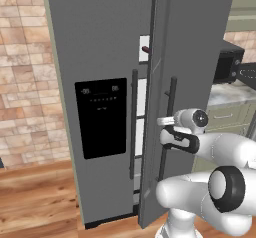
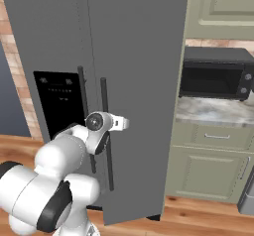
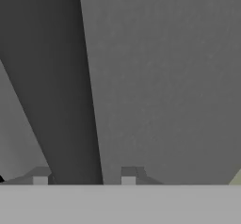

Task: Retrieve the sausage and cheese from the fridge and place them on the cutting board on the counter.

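tool (image 3: 84, 175): sitting right up against the fridge's right door, level with the dark handle. In the hand view the two finger tips stand apart with the handle running up between them, closer to the left tip. Looks part-open and not squeezing anything; can't say if either tip actually touches the bar.
fridge (image 1: 100, 57): tall grey two-door unit straight ahead of the tool. Right door is swung out a bit, so a narrow slot of white interior shows to the tool's left.
right door handle (image 1: 169, 117): dark vertical bar, just beside the tool, runs above and below it.
left door handle (image 1: 133, 124): same kind of bar, a little further left of the tool.
dispenser panel (image 1: 101, 117): black, on the left door, well left of the tool.
sausage (image 1: 145, 49): small dark reddish bit peeking out of the door gap, up above the tool and to its left, on an upper shelf. Mostly hidden by the door edge, so hard to be sure of its shape.
surface (image 2: 216, 110): grey-white marbled top off to the tool's right, over pale green cabinets with a bar-handled drawer.
microwave (image 2: 216, 76): dark box on the surface, right of the tool and higher.
room: brick wall (image 1: 25, 72) left of the fridge, wood floor (image 1: 35, 197) below.
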